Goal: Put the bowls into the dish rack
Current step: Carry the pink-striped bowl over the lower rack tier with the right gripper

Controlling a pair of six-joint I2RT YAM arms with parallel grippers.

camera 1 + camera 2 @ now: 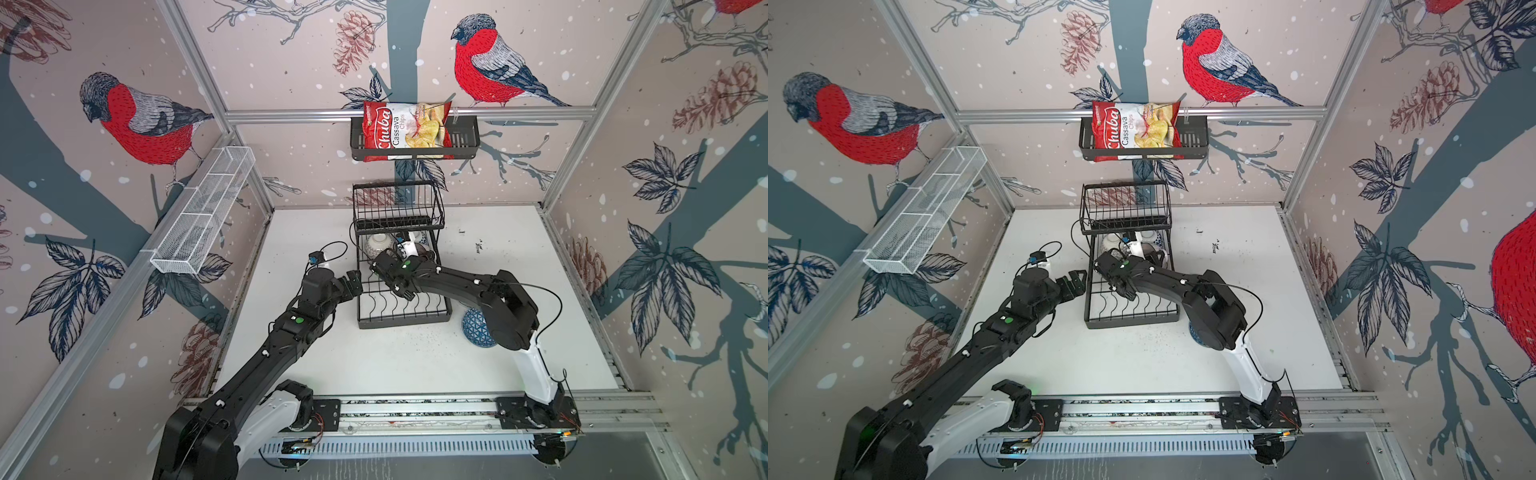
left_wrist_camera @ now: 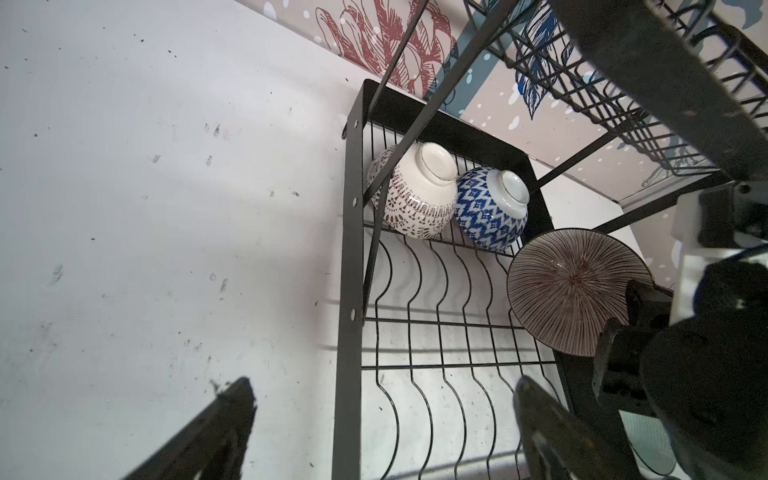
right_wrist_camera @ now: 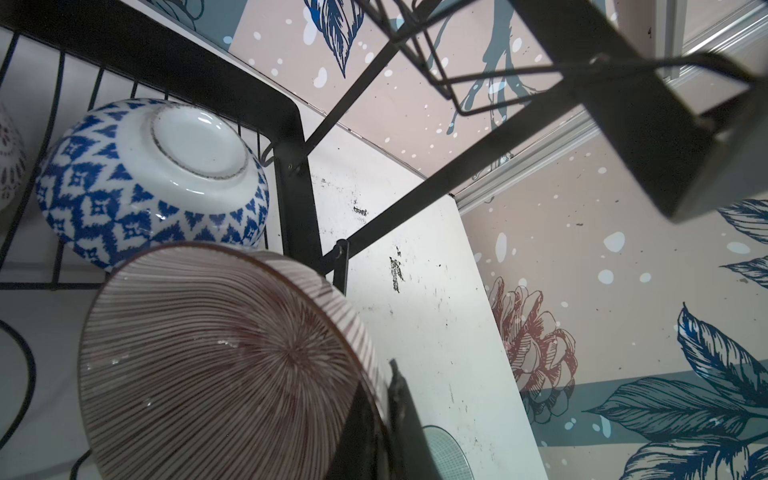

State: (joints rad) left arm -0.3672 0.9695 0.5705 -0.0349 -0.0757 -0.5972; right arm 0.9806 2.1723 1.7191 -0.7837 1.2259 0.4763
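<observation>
While right gripper [image 3: 394,401] pinches striped bowl [image 3: 216,353] rim at dish rack [image 2: 348,249] edge, left gripper [image 1: 354,282] spread outside.

1. Left arm [image 1: 249,374]: black links, white shell [image 1: 274,409] at the base, green dot [image 1: 298,320] on the forearm.
2. Right arm [image 1: 457,282]: same black build, white lower link [image 1: 536,365], green dot likewise [image 1: 407,262].
3. Small white caps [image 1: 439,270] at joints; thin black cables [image 1: 559,307] loop off both.
4. Left claw [image 1: 354,283]: black, blocky fingers.
5. Black base plates [image 1: 326,415], reddish wiring [image 1: 319,428] beside.
</observation>
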